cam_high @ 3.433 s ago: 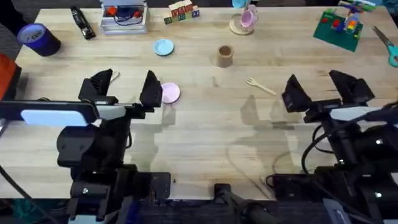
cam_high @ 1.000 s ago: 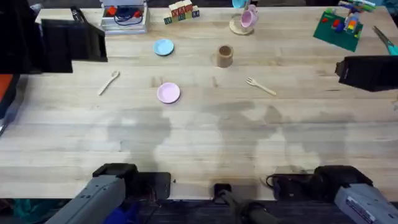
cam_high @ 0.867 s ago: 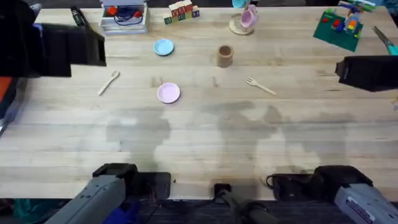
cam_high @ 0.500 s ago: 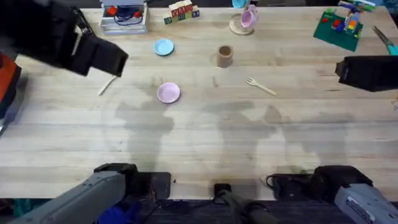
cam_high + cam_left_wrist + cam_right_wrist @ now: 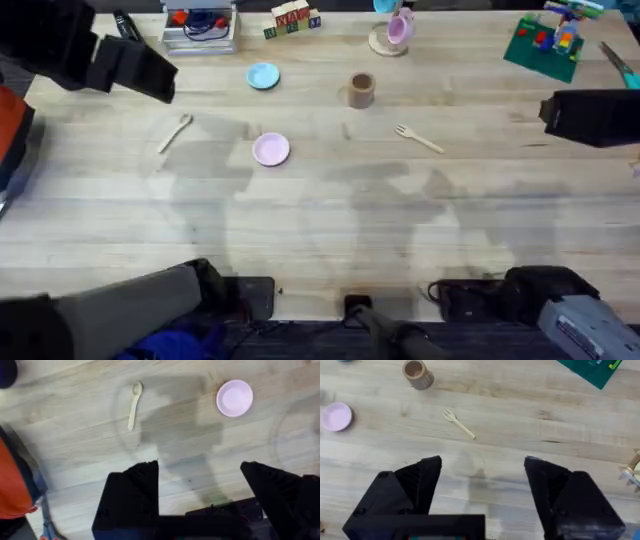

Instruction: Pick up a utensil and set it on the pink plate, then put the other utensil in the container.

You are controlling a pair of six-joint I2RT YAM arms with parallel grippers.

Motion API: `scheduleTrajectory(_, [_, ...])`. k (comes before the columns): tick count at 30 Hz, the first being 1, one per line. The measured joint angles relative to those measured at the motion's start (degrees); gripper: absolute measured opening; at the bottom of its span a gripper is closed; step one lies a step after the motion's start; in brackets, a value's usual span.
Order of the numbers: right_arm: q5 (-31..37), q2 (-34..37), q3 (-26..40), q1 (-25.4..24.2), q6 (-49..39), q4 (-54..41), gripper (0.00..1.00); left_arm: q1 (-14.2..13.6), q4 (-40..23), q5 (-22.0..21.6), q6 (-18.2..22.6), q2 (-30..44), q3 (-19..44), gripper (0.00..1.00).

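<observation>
The small pale wooden utensil with the rounded spoon end [image 5: 174, 132] is lying flat on the light wooden table [image 5: 330, 230], handle angled toward the near left, bowl toward the far side. In the left wrist view it is showing as a slim stick with a small oval bowl [image 5: 134, 405]. The flat round pale-pink plate [image 5: 271, 150] is sitting just to its right, apart from it, and nothing is lying on it; from the left wrist it is looking smooth and bare [image 5: 234, 398].

The small pale wooden fork with short prongs [image 5: 418, 138] is resting on the table right of centre, prongs pointing left and away, thin handle trailing toward the near right [image 5: 459, 423]. The tan cardboard-coloured cylindrical cup [image 5: 362, 89] is standing upright beyond the fork and to its left, well apart from it; in the right wrist view its open mouth [image 5: 417, 374] is showing a dark inside, contents impossible to tell.

The left gripper [image 5: 200, 490] is hanging high above the table with its black fingers spread wide and nothing between them. The right gripper [image 5: 482, 487] is likewise gaping wide and carrying nothing, hovering over bare wood to the right of the fork.

A light blue round plate [image 5: 264, 76] is sitting bare behind the pink one.
</observation>
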Motion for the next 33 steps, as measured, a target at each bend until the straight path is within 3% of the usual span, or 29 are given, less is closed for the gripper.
scheduleTrajectory(3, [0.0, 0.0, 0.0, 0.0, 0.0, 0.0, 0.996, 2.5, 0.7, 1.5, 1.7, 2.5, 0.0, 0.995])
scheduleTrajectory(9, [0.0, 0.0, 0.0, 0.0, 0.0, 0.0, 0.996, 3.9, 2.8, 2.1, 3.9, 7.9, 0.0, 0.995])
scheduleTrajectory(16, [0.0, 0.0, 0.0, 0.0, 0.0, 0.0, 0.996, 6.9, 7.2, -2.1, 4.8, 13.4, -0.5, 0.995])
scheduleTrajectory(21, [0.0, 0.0, 0.0, 0.0, 0.0, 0.0, 0.996, 7.9, 14.8, -8.5, 7.7, 13.4, -7.9, 0.994])
scheduleTrajectory(26, [0.0, 0.0, 0.0, 0.0, 0.0, 0.0, 0.996, 7.9, 20.9, -9.8, 12.7, 13.4, -16.3, 0.994])
scheduleTrajectory(33, [0.0, 0.0, 0.0, 0.0, 0.0, 0.0, 0.996, 7.9, 29.8, -9.8, 15.3, 13.4, -20.4, 0.993])
